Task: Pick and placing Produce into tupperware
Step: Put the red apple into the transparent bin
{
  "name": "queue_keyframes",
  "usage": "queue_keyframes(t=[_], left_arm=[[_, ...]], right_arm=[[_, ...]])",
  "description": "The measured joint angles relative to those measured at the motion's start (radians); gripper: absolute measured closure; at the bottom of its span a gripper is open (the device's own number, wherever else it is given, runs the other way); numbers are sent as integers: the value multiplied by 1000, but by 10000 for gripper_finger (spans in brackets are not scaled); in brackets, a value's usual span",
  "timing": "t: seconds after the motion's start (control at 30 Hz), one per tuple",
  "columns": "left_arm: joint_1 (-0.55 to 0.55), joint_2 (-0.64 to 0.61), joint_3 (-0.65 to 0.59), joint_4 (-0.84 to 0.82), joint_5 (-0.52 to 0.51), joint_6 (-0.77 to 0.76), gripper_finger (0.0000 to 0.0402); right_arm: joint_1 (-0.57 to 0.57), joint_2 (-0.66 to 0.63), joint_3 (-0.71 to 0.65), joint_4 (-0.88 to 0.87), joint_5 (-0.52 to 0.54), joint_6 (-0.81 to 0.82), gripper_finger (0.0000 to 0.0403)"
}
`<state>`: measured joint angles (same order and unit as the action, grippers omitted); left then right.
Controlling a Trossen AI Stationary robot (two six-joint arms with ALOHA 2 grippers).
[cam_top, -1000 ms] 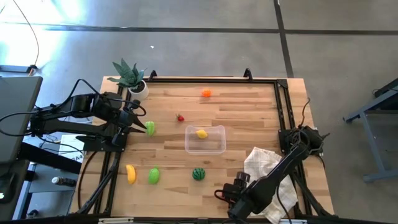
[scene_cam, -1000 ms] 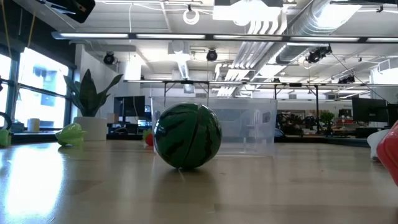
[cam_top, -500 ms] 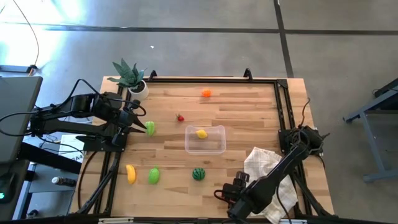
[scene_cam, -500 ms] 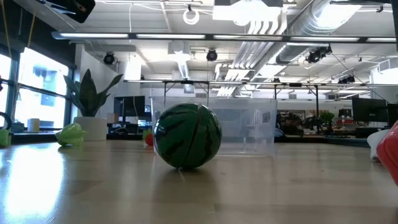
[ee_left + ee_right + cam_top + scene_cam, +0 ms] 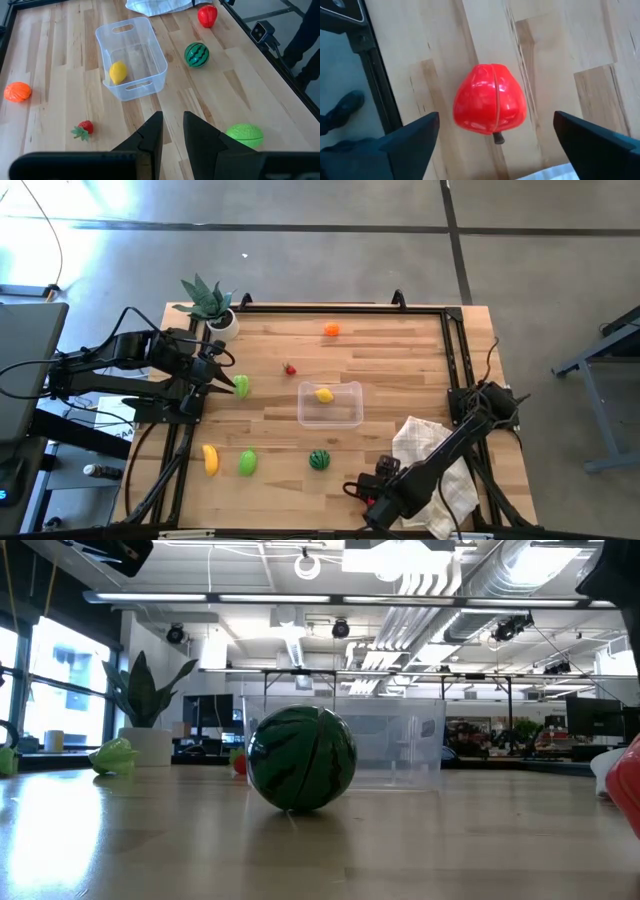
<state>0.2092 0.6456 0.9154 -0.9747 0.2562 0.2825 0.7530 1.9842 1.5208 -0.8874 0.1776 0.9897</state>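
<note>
The clear tupperware (image 5: 345, 416) stands mid-table with the yellow lemon (image 5: 324, 394) inside. My right gripper (image 5: 496, 117) is open at the near edge, pointing down. Its fingers are still above the red pepper (image 5: 489, 105) without touching it. My left gripper (image 5: 172, 120) waits at the left edge, its fingers a narrow gap apart, beside a green piece (image 5: 245, 134). The orange (image 5: 331, 330), strawberry (image 5: 290, 368), banana (image 5: 210, 459), a second green piece (image 5: 247, 462) and the watermelon (image 5: 319, 459) all lie on the wood.
A potted plant (image 5: 210, 305) stands at the far left corner. A white checked cloth (image 5: 430, 465) lies by the right arm near the near right corner. A black frame rail (image 5: 377, 90) runs along the table edge close to the pepper. Bare wood lies between the pepper and the tupperware.
My right arm has shifted slightly toward the table's left over the pepper, and a dark part of it now shows at the top right of the low view. No produce has moved.
</note>
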Motion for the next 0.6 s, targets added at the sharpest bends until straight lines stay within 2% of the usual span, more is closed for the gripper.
queue_keyframes(t=[0.13,0.6], left_arm=[[0,0,0,0,0,0,334],[0,0,0,0,0,0,334]], right_arm=[[-7,5,0,13,0,-21,4],[-13,88,0,78,-50,-54,6]])
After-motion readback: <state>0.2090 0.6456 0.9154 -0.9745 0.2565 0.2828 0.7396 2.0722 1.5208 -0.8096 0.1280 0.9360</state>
